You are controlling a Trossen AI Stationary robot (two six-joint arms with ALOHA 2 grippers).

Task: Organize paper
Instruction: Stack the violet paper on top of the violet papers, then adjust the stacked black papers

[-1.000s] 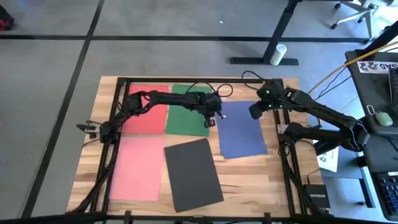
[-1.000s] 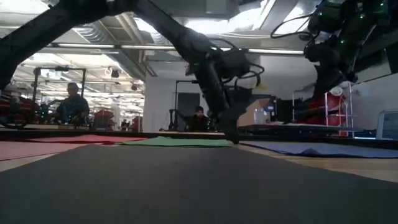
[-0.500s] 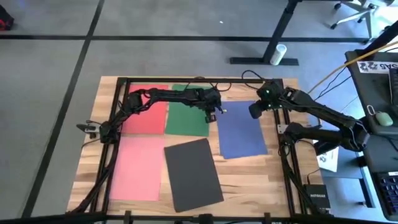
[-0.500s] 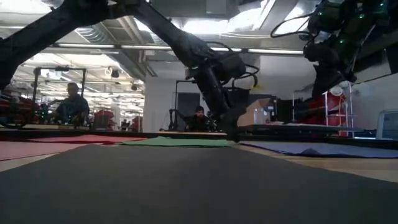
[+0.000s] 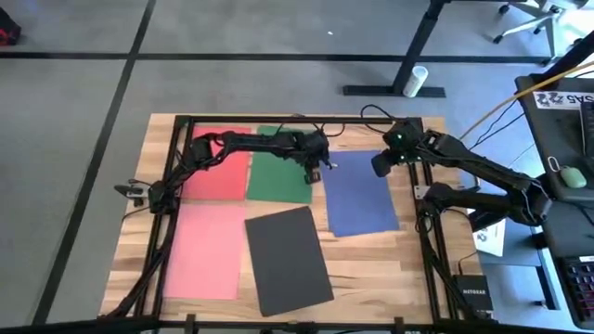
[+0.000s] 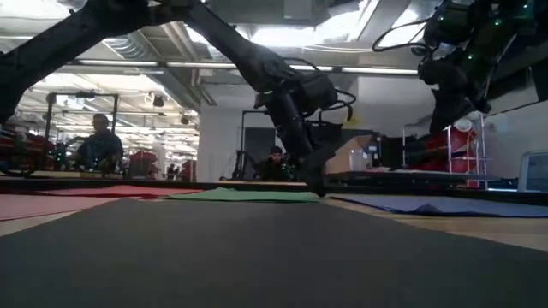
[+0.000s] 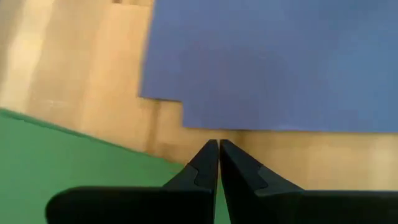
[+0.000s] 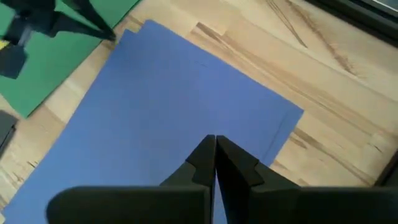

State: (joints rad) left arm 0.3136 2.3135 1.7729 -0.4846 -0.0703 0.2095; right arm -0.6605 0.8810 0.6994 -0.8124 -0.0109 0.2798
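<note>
Five coloured sheets lie flat on the wooden worktop (image 5: 390,250), with both claws pinched narrow and holding nothing.

From above, the red sheet (image 5: 218,165), green sheet (image 5: 280,169) and blue sheet (image 5: 360,190) line the far side, the pink sheet (image 5: 204,249) and dark grey sheet (image 5: 288,258) the near side. The left claw (image 5: 314,174) sits at the green sheet's edge beside the blue; its wrist view shows bare wood between them, though contact seems uncertain. The right claw (image 8: 214,144) hangs over the blue sheet.
</note>
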